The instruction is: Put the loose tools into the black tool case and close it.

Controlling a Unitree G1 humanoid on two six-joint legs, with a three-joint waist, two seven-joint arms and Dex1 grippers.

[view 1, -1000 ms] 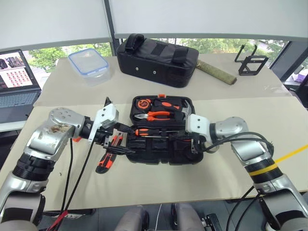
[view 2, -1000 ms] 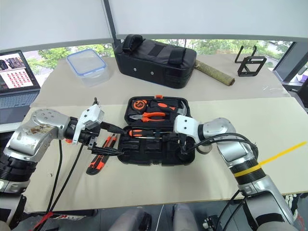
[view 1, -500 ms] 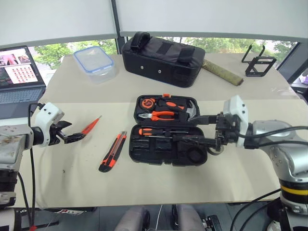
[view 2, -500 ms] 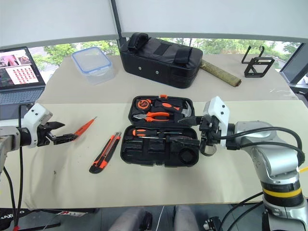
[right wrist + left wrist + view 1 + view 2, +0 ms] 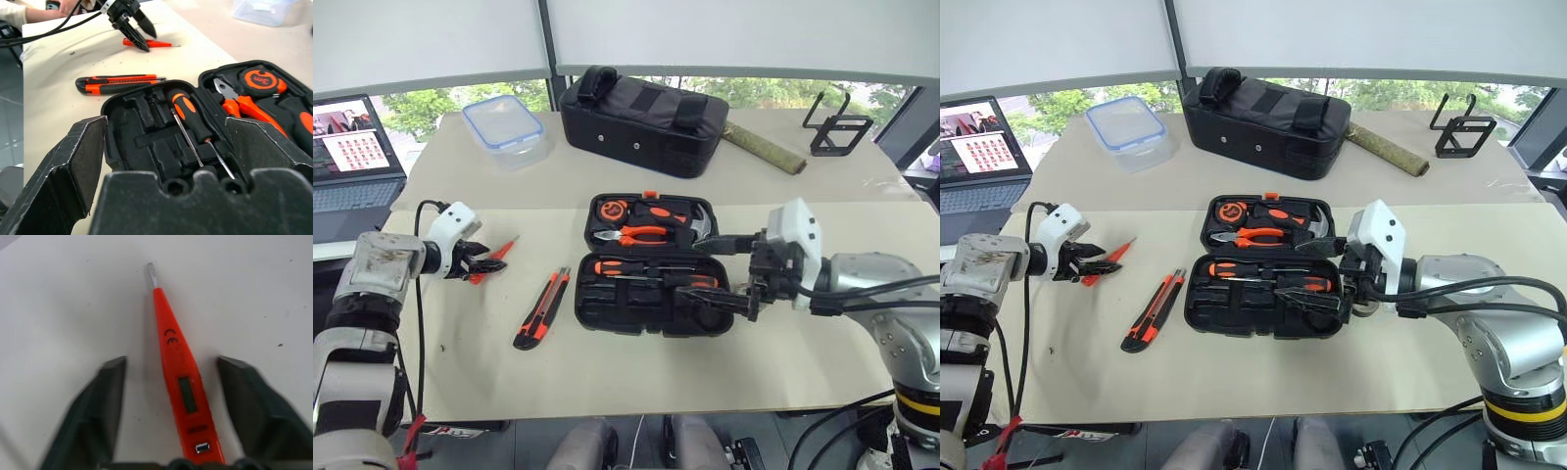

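Note:
The black tool case (image 5: 590, 315) lies open in the middle of the table. A black-and-orange screwdriver (image 5: 625, 266) rests in its near half. The utility knife (image 5: 540, 308) lies on the table left of the case. Further left is the small orange screwdriver (image 5: 180, 382). My left gripper (image 5: 481, 264) is open with one finger on each side of it and a gap on both sides. My right gripper (image 5: 697, 266) hovers wide open over the right end of the case, holding nothing.
Pliers (image 5: 636, 234), a tape measure and a hammer sit in the far half of the case. Behind it stand a black fabric bag (image 5: 641, 108), a clear lidded box (image 5: 504, 122), a green roll (image 5: 759, 147) and a black stand (image 5: 842, 127). A laptop (image 5: 347, 152) is far left.
My left gripper swung from beside the case out to the left and now straddles the small orange screwdriver. My right gripper opened and drew up and back from the case.

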